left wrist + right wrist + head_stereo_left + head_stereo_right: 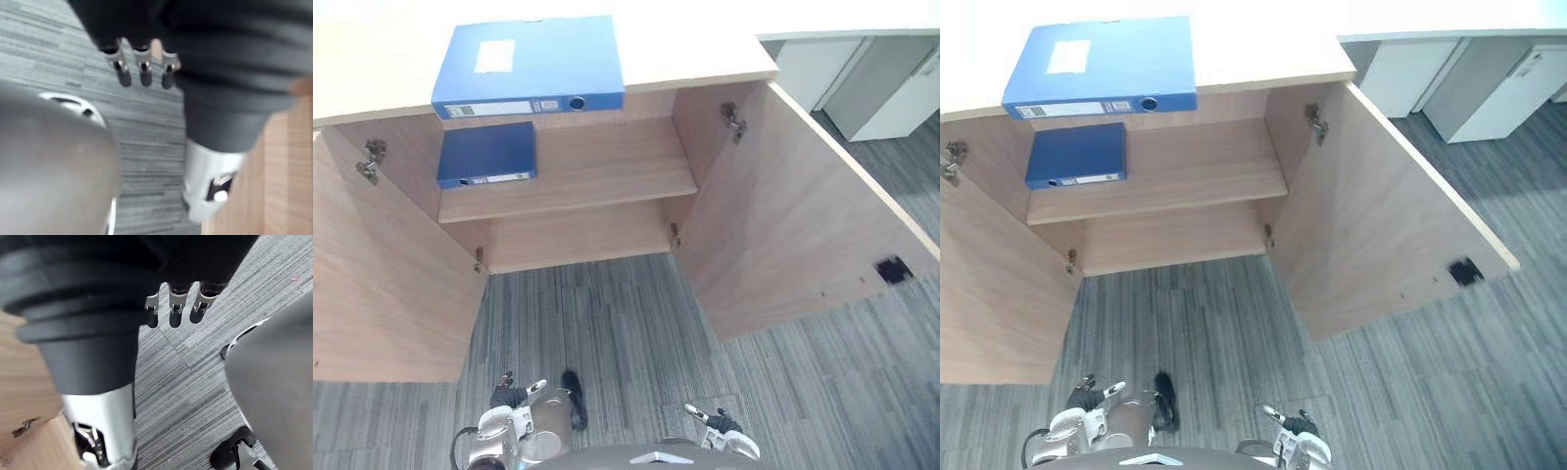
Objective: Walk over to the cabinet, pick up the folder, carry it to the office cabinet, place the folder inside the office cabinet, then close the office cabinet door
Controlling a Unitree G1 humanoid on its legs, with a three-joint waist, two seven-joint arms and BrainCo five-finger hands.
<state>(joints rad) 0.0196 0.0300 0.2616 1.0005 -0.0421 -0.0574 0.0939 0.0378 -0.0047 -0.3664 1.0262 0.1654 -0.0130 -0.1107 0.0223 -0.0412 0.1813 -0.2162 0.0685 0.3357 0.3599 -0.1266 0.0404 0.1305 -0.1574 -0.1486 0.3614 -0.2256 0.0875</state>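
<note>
Fingers point(145, 74) of left hand point(512, 396) and right hand point(717, 421) hang straight, empty, before the cabinet point(705, 61). Blue folder point(533, 64) lies on cabinet's top, spine at its front edge; likely stiff, light, grip that spine.

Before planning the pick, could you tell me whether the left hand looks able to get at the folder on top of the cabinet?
Probably yes, once raised. The left hand hangs open and low, but the folder lies at the cabinet top's front edge, on its left side, with nothing between.
</note>
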